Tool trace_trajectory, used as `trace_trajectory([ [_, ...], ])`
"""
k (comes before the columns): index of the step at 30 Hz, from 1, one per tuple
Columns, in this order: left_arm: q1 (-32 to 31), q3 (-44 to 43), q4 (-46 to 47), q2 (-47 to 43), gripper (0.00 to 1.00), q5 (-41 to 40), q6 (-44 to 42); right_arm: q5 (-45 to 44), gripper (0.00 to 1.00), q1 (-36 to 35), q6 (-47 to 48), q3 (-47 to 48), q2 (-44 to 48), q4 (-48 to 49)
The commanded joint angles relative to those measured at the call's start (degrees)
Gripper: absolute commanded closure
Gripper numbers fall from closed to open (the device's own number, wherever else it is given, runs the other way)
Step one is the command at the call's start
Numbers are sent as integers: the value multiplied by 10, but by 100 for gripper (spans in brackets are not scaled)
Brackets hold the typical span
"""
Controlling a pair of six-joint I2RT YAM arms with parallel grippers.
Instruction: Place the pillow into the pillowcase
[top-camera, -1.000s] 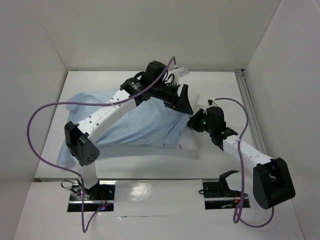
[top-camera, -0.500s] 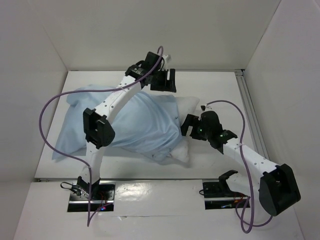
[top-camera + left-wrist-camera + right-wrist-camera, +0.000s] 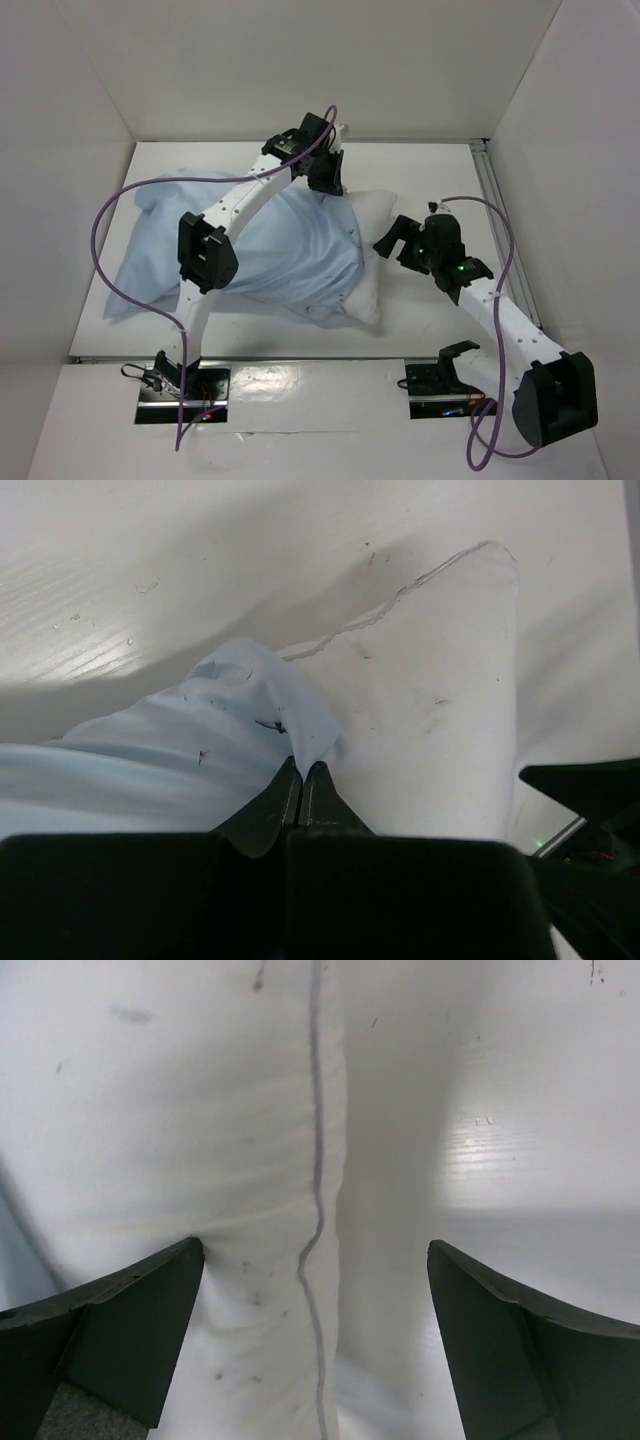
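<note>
Left gripper [image 3: 302, 780] just closed, pinching pillowcase [image 3: 270, 245] hem on the far side. Right gripper [image 3: 392, 236] let go, now wide beside pillow [image 3: 375, 215]. Pillow mostly sleeved on counter [image 3: 430, 175], right end bare. Likely regrasp to pull hem over.

Bright, even overhead light; soft shadows; wrist views slightly blurred.

Looks like robotics lab test cell. Boxed in by plain white wall panels [image 3: 300, 70] around bare white table [image 3: 440, 170]. Fitted with left arm [image 3: 240, 203] and right arm [image 3: 498, 308], bolted to metal base plates [image 3: 215, 388] at near edge. Strung with loose purple cables [image 3: 96, 235]; edged by aluminium rail [image 3: 497, 215].
</note>
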State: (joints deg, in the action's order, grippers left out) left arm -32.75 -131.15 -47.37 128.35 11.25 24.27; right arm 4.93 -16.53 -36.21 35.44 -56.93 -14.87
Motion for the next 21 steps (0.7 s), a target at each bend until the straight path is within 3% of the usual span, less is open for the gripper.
trace_trajectory([
  [1,3,-9,29,-93,100,59,6,57,0,44,-11,27,-16,53],
  [5,3,-14,29,-107,100,138,17,197,0,58,-21,27,-118,142],
  [7,-8,-14,29,-101,100,163,17,237,8,58,-41,20,-167,195],
  [8,-8,-14,29,-95,100,164,17,258,20,52,-66,20,-179,263],
  [9,-18,-14,29,-95,100,164,17,286,62,52,-80,10,-188,300],
  [11,-31,-19,24,-90,100,169,17,325,97,14,-102,10,-195,348],
  [14,-46,-41,24,-83,98,183,17,280,100,-25,-57,38,-168,281],
  [18,-46,-68,49,-72,90,215,38,257,100,-25,-34,43,-114,227],
  [21,-51,-86,76,-58,90,256,60,257,100,-25,-41,32,-91,209],
])
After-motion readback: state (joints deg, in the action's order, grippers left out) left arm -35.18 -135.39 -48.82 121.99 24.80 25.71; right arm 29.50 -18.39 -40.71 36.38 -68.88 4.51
